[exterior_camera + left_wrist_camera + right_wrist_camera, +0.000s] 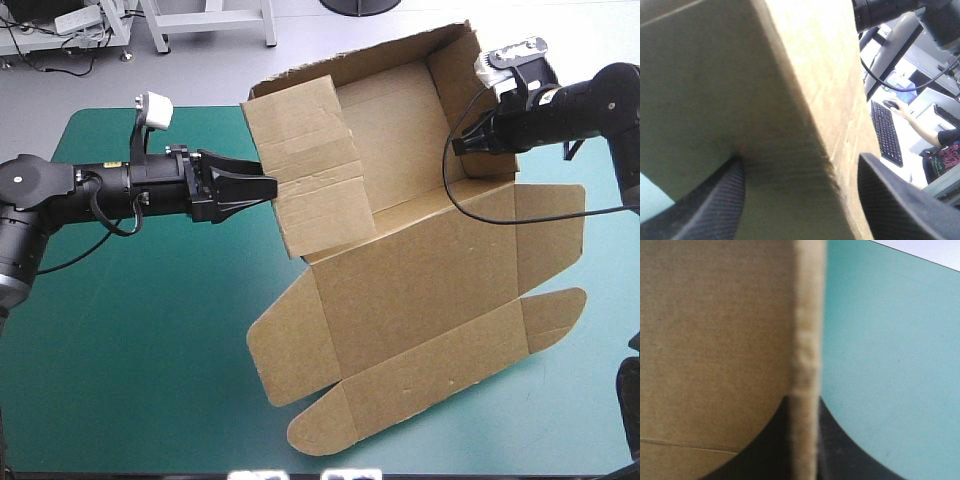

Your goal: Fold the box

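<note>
We see the right hand [461, 146] pinching the box [400, 300] at its right wall; the left hand [268, 187] (spread wide) straddles the left wall.

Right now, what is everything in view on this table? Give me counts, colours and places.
box: one, brown, on the table's right half; walls raised at the far end, lid and flaps flat toward the near edge.
table cover: one, teal-green, beneath the box.
left gripper: one, black fingers, open, standing either side of the box's left wall.
right gripper: one, black fingers, shut on the box's right wall.
</note>
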{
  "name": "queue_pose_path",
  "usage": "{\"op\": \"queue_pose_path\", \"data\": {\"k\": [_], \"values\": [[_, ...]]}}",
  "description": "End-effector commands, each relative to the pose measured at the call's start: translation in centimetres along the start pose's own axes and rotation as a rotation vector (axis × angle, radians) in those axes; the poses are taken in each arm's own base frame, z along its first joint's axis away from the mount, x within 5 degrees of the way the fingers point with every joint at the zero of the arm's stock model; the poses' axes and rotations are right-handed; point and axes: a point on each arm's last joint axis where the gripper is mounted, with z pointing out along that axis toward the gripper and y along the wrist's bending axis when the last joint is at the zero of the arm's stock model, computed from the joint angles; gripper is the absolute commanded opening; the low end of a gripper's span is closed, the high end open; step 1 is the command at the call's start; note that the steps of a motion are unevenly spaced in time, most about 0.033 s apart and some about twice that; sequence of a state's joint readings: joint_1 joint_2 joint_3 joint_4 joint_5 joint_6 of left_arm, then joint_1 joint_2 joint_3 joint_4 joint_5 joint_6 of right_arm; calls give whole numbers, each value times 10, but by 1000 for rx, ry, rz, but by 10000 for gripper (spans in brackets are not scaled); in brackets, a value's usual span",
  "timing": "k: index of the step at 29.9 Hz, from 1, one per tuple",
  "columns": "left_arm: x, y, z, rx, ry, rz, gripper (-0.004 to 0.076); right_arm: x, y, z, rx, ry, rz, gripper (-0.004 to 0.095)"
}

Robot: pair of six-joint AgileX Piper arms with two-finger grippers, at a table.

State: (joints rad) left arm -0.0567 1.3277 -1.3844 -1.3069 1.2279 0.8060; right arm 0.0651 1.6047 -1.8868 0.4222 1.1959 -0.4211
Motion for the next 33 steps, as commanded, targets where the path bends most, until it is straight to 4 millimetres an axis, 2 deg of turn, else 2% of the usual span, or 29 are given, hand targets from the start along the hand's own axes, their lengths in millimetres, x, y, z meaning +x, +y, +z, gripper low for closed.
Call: {"op": "queue_pose_path", "data": {"k": [1,7,16,23,26,29,33], "values": [[-14,-15,-7,18,-101,24,471,-14,16,-23,-15,-136,-8,-24],[-16,-8,-8,-67,-126,26,470,-18,30,-13,-18,-131,-17,-24],[-18,7,-10,-234,-145,9,470,-20,48,14,1,-84,-17,-23],[-15,25,-16,-435,-125,-21,470,-25,69,33,-16,-92,-16,-23],[-13,29,-17,-495,-102,-31,466,-26,72,40,-19,-93,-11,-23],[-10,32,-13,-553,-71,-26,462,-25,73,44,-30,-88,1,-23],[-4,36,3,-632,-23,-34,460,-26,73,44,-31,-92,2,-24]]}}
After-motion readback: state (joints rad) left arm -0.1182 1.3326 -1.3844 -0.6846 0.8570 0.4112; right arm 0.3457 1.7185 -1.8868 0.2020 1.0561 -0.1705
